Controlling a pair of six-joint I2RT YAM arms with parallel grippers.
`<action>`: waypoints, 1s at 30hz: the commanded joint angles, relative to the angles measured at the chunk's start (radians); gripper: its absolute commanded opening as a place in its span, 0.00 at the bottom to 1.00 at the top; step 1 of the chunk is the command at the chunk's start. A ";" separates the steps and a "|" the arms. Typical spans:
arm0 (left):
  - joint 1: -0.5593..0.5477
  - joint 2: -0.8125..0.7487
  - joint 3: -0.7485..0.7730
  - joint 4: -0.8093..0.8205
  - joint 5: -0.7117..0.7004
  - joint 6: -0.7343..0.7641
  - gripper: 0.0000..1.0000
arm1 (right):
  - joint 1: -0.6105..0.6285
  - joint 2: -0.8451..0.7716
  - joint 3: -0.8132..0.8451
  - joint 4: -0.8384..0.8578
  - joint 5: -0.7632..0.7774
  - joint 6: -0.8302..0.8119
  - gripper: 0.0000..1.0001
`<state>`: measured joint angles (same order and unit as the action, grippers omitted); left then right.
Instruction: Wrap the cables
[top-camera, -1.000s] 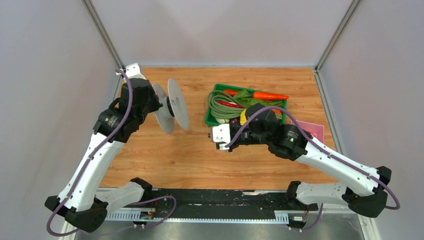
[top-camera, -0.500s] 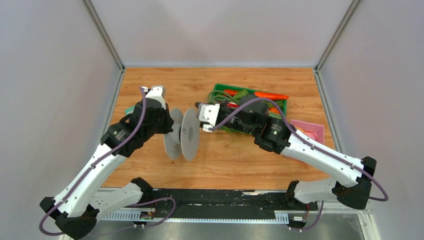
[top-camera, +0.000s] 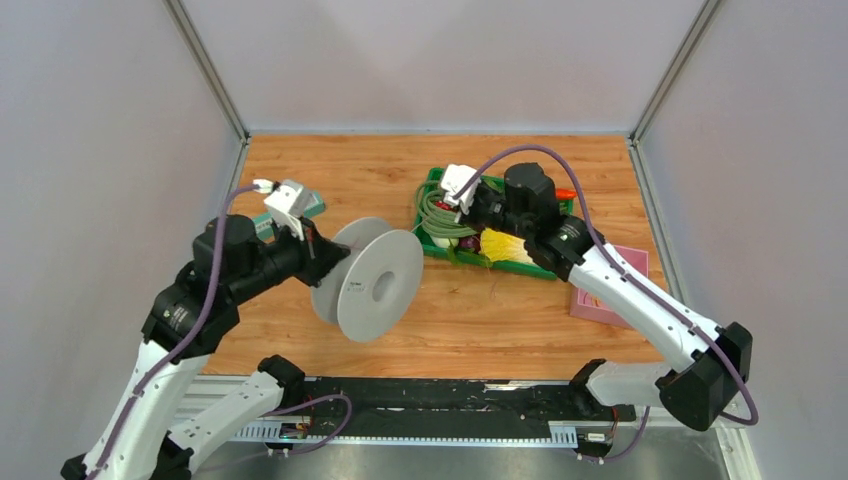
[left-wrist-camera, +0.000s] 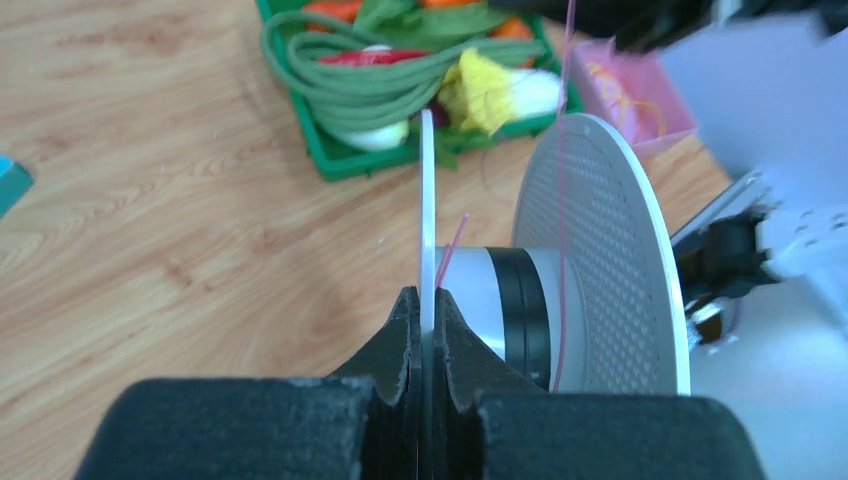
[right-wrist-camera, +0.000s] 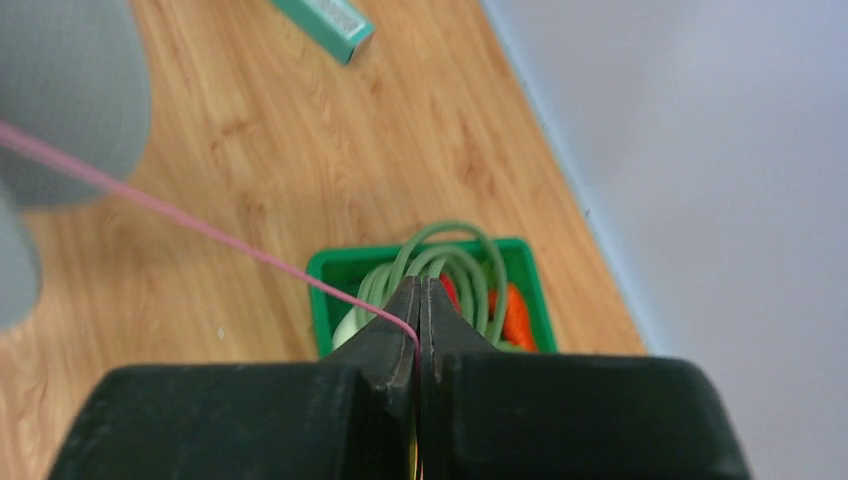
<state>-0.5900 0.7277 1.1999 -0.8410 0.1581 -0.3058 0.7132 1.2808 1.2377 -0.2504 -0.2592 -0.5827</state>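
Note:
The light-grey spool (top-camera: 370, 285) is held off the table, left of centre. My left gripper (top-camera: 335, 258) is shut on the thin edge of its near flange (left-wrist-camera: 427, 200); the perforated far flange (left-wrist-camera: 610, 250) and the hub (left-wrist-camera: 490, 300) lie beyond. The cable shows as a hair-thin pink strand (left-wrist-camera: 562, 200) running across the spool. My right gripper (top-camera: 447, 203) hangs over the green tray and is shut on that strand (right-wrist-camera: 200, 228), which stretches taut from its fingertips (right-wrist-camera: 420, 295) to the blurred grey spool (right-wrist-camera: 70, 100).
A green tray (top-camera: 418, 225) holds coiled green cord, a carrot and other toy vegetables at centre back. A pink container (top-camera: 610, 290) sits at the right. A teal box (top-camera: 305, 205) lies behind the left arm. Grey walls enclose the table.
My left arm swung the spool nearer and turned its face toward the camera. My right gripper pulled back from the spool to over the green tray.

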 joint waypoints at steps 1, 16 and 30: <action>0.166 0.038 0.170 0.126 0.317 -0.122 0.00 | -0.064 -0.119 -0.118 -0.039 -0.063 0.049 0.00; 0.242 0.182 0.438 0.240 -0.107 -0.464 0.00 | 0.161 -0.233 -0.280 -0.058 -0.259 0.317 0.06; 0.252 0.272 0.417 0.063 -0.430 -0.412 0.00 | 0.460 -0.192 -0.123 -0.171 -0.117 -0.015 0.00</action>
<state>-0.3435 0.9897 1.6344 -0.8165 -0.1371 -0.7040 1.0557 1.0645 0.9623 -0.3462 -0.4267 -0.4023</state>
